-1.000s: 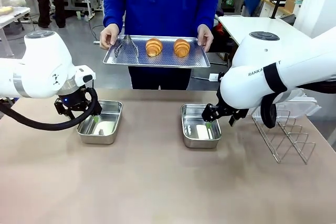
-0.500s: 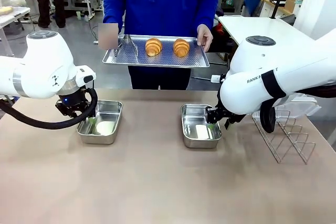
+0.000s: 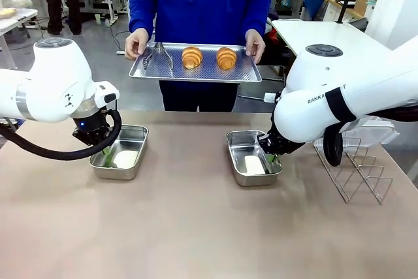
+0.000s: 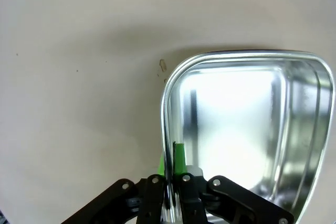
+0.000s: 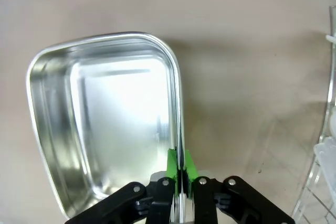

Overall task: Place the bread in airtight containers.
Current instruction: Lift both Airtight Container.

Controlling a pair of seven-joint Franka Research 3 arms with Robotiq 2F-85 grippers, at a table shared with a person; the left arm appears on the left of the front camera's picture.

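Two croissant-shaped pieces of bread (image 3: 191, 57) (image 3: 226, 57) lie on a perforated tray (image 3: 194, 70) that a person holds above the table's far edge. On the table rest two empty steel containers. My left gripper (image 3: 104, 151) is shut on the left container's (image 3: 125, 151) rim, and in the left wrist view that gripper (image 4: 170, 163) pinches the container wall (image 4: 165, 124) between green pads. My right gripper (image 3: 270, 155) is shut on the right container's (image 3: 247, 158) rim; in the right wrist view this gripper (image 5: 180, 170) clamps the container's edge (image 5: 177, 93).
A pair of metal tongs (image 3: 155, 56) lies on the tray's left part. A wire rack (image 3: 356, 168) stands on the table at the right, close to my right arm. The near half of the table is bare.
Both grippers have closed onto the container rims. The left container has shifted slightly left and toward me, the right one slightly right. The person's tray is held about as before.
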